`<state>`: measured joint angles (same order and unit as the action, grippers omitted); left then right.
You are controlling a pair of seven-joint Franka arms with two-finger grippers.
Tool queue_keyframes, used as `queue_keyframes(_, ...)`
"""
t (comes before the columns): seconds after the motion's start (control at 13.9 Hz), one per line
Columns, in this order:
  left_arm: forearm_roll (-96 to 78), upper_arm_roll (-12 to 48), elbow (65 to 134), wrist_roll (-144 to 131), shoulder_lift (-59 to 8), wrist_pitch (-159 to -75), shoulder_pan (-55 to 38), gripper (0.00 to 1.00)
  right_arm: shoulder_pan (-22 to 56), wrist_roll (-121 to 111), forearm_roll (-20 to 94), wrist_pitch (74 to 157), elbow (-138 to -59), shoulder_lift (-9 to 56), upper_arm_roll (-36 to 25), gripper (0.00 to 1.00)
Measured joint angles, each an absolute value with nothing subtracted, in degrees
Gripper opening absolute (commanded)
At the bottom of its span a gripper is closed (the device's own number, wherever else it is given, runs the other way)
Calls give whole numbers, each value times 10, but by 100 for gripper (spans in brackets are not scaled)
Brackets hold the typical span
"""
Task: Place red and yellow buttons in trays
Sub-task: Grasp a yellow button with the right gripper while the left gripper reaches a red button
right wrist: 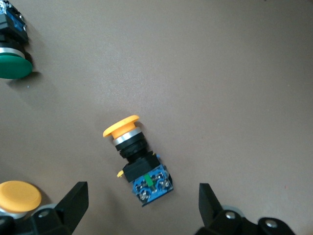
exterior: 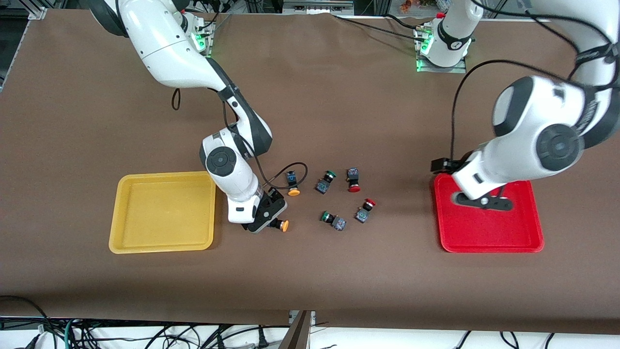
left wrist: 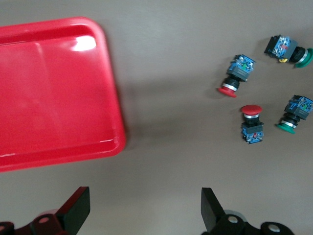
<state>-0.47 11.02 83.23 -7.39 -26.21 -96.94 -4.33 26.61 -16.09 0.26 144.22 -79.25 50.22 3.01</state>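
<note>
Brown tabletop (exterior: 339, 87): we see the right tool (exterior: 265, 216), fingers spread and empty, low over a yellow button (right wrist: 138, 159) lying on its side just beside the yellow tray (exterior: 162, 246); left tool (exterior: 482, 201), open, moves fast over the red tray (exterior: 489, 242).

From the front, the right gripper (exterior: 265, 216) covers all but the orange cap of one yellow button (exterior: 284, 225). The left gripper (exterior: 484, 199) is tucked under its own wrist over the red tray (exterior: 489, 237), fingertips out of sight. The right wrist view crops another yellow button (right wrist: 18, 197) at the edge, and a green button (right wrist: 13, 62) too.
</note>
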Motion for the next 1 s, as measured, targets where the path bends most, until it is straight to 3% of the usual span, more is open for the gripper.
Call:
queue_keyframes(0.57,-13,111,832,-141,-362,-1080,-94,100,269,-186,1,1468,-792,527,30,100)
queue_keyframes(1.0,-13,114,842,-283,-395,-1166,-175,100,269,-186,1,1470,-791,530,30,99)
